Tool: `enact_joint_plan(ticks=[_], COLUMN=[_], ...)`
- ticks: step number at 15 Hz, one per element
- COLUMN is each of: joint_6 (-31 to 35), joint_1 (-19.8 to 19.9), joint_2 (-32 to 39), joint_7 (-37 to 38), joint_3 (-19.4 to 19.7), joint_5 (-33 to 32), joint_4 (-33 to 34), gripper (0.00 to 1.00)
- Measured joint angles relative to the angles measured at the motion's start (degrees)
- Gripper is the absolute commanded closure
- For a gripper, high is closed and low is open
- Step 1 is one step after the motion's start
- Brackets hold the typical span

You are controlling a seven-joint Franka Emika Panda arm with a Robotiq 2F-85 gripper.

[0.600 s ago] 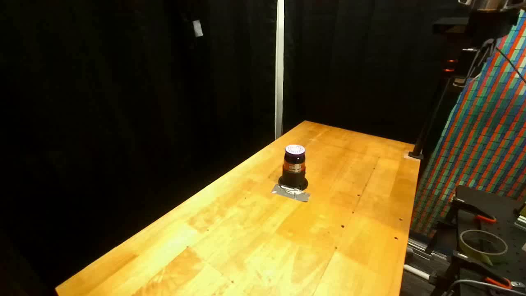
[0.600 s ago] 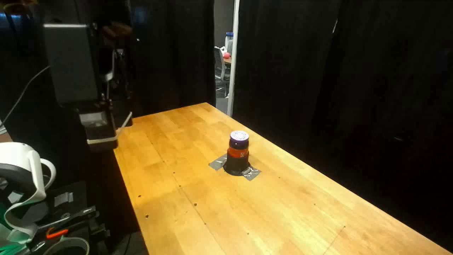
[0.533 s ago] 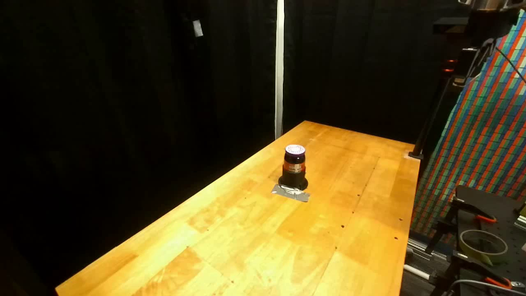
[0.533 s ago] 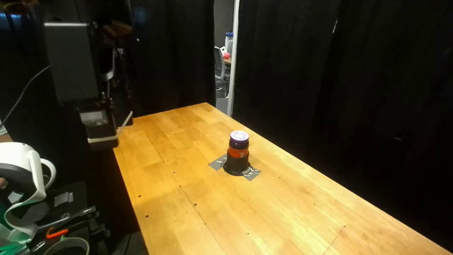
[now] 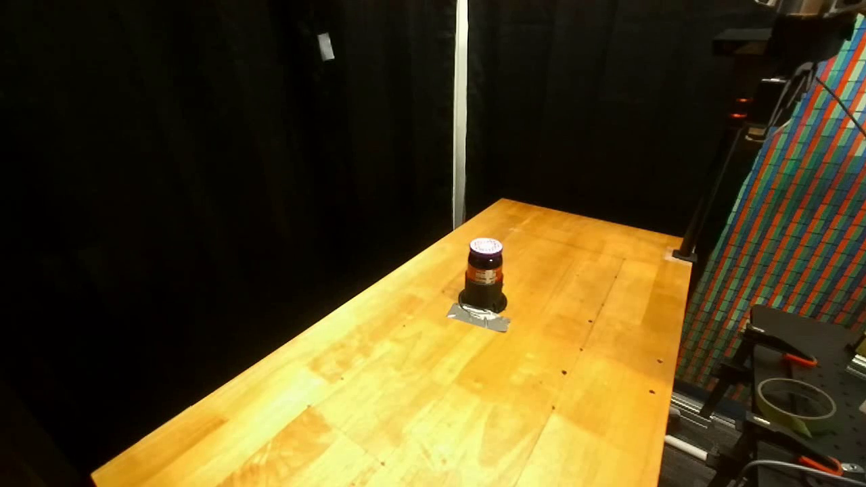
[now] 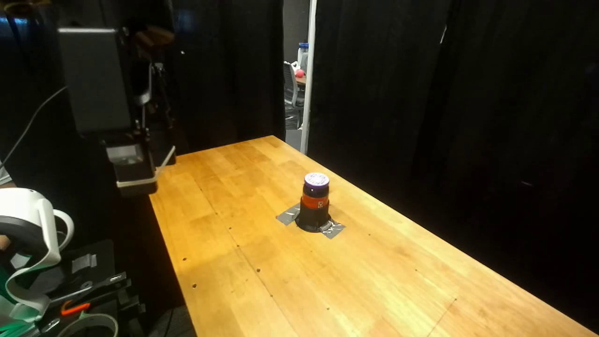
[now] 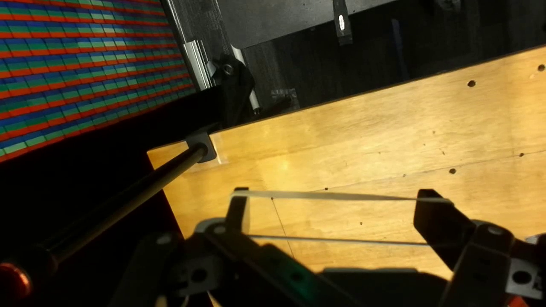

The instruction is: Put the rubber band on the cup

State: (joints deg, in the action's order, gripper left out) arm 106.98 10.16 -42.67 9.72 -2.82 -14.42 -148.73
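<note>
The cup [image 5: 484, 274] stands upright on the wooden table, dark brown with a pale purple-white top and an orange band; it also shows in an exterior view [image 6: 315, 201]. Its lower part sits in a black base fixed with grey tape. My gripper [image 6: 152, 169] is raised off the table's edge, well apart from the cup. In the wrist view the gripper [image 7: 332, 204] is open with its fingers wide apart. A pale rubber band [image 7: 324, 195] is stretched around both fingers; it also shows in an exterior view [image 6: 135, 183]. The cup does not show in the wrist view.
The wooden table [image 5: 406, 406] has a dark pole [image 7: 128, 204] clamped at one corner, near my gripper. Grey tape [image 6: 333, 229] lies flat beside the cup's base. A side cart with a tape roll [image 5: 761, 399] stands beyond the table's edge. Black curtains surround the area.
My gripper has stayed in place with the rubber band stretched on its fingers. The cup has not moved.
</note>
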Motion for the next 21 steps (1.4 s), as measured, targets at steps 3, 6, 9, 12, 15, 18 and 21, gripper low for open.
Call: enact_joint_plan(ticks=[3, 6, 9, 12, 15, 18, 21], joint_6=[0.16, 0.38, 1.79, 6.24, 11.22, 14.56, 15.10], joint_1=[-2.20, -5.10, -7.35, -9.30, -10.93, -12.20, -13.91], joint_2=[4.57, 14.13, 24.49, 34.85, 45.16, 55.68, 65.76], joint_7=[0.04, 0.20, 1.04, 2.91, 4.86, 5.44, 5.50], joint_3=[-1.87, -4.61, -5.94, -5.99, -5.84, -5.60, -4.13], joint_5=[-0.08, -0.08, -0.08, 0.58, 1.92, 2.83, 3.54], joint_4=[3.54, 11.11, 19.26, 26.93, 34.57, 43.03, 52.08], gripper=[0.00, 0.00, 0.00, 0.00, 0.00, 0.00, 0.00])
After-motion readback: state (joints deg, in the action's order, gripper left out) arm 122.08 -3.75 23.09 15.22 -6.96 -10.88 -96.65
